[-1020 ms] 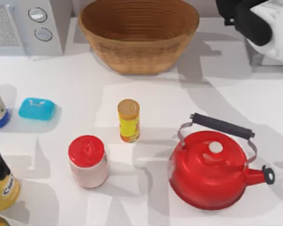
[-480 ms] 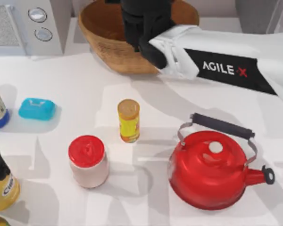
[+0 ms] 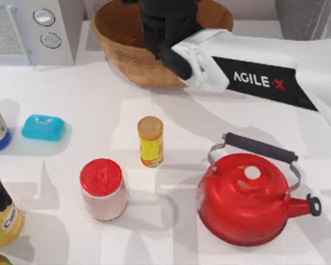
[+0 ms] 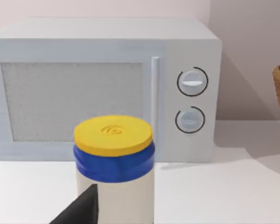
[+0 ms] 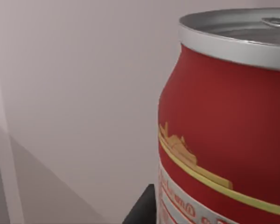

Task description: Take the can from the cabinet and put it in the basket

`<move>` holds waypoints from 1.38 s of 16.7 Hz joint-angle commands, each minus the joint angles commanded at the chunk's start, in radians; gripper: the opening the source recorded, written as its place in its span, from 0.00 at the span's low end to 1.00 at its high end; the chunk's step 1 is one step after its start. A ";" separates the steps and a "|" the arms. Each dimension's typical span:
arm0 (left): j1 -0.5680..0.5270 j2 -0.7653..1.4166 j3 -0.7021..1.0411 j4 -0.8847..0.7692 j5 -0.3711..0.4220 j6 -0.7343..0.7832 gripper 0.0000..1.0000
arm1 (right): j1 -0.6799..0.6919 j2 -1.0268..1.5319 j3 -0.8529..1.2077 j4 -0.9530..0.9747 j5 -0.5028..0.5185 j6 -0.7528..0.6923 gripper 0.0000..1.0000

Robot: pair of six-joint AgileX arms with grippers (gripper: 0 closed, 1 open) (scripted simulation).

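Observation:
The red can (image 5: 224, 116) with its silver top sits right in front of the right wrist camera. My right gripper (image 3: 164, 30) is shut on it. That gripper hangs over the middle of the wicker basket (image 3: 113, 33) at the back of the table, and it hides the can in the top view. The dark grey cabinet (image 3: 300, 16) stands at the back right, behind my right arm. My left gripper (image 4: 79, 212) is parked low at the left, facing a yellow-lidded bottle (image 4: 114, 163).
A white microwave (image 3: 38, 30) stands at the back left. In front of the basket stand a yellow tube (image 3: 150, 141), a red-lidded jar (image 3: 103, 187) and a red kettle (image 3: 248, 199). At the left lie a blue soap (image 3: 42, 127) and bottles (image 3: 0, 215).
My right arm has swung from the back right corner across to above the basket. Over the last half second it has barely shifted. Nothing on the table has moved.

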 joint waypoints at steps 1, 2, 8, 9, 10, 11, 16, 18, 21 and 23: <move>0.000 0.000 0.000 0.000 0.000 0.000 1.00 | -0.004 0.014 0.021 -0.004 -0.004 -0.001 0.00; 0.000 0.000 0.000 0.000 0.000 0.000 1.00 | -0.008 0.030 0.042 -0.008 -0.008 -0.001 0.00; 0.000 0.000 0.000 0.000 0.000 0.000 1.00 | -0.018 0.062 0.089 -0.017 -0.017 -0.003 0.00; 0.000 0.000 0.000 0.000 0.000 0.000 1.00 | -0.018 0.062 0.089 -0.017 -0.017 -0.003 0.08; 0.000 0.000 0.000 0.000 0.000 0.000 1.00 | -0.018 0.062 0.089 -0.017 -0.017 -0.003 0.15; 0.000 0.000 0.000 0.000 0.000 0.000 1.00 | -0.018 0.062 0.089 -0.017 -0.017 -0.003 0.23; 0.000 0.000 0.000 0.000 0.000 0.000 1.00 | -0.018 0.062 0.089 -0.017 -0.017 -0.003 0.60; 0.000 0.000 0.000 0.000 0.000 0.000 1.00 | -0.018 0.062 0.089 -0.017 -0.017 -0.003 0.75; 0.000 0.000 0.000 0.000 0.000 0.000 1.00 | -0.018 0.062 0.089 -0.017 -0.017 -0.003 0.98; 0.000 0.000 0.000 0.000 0.000 0.000 1.00 | -0.018 0.062 0.089 -0.017 -0.017 -0.003 1.00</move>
